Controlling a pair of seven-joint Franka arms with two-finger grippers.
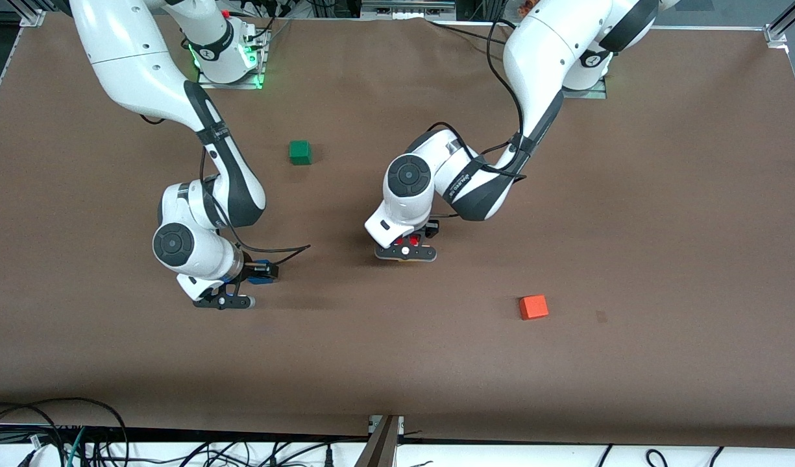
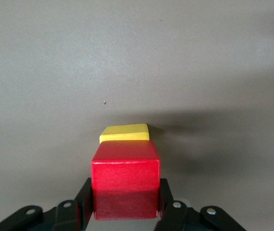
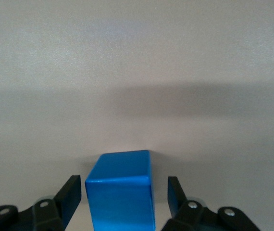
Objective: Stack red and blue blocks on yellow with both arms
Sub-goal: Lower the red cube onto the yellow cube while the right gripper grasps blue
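My left gripper (image 1: 407,250) is shut on the red block (image 2: 125,178), near the middle of the table. In the left wrist view (image 2: 125,192) its fingers press both sides of the block. The yellow cube (image 2: 125,133) sits just below the red block and is partly hidden by it; I cannot tell whether they touch. My right gripper (image 1: 223,301) is low over the table toward the right arm's end. In the right wrist view (image 3: 122,186) it is open, with the blue block (image 3: 120,202) on the table between its fingers and a gap on each side.
A green cube (image 1: 300,152) lies farther from the front camera, between the two arms. An orange cube (image 1: 533,307) lies nearer to the front camera, toward the left arm's end. Cables run along the table's front edge (image 1: 397,431).
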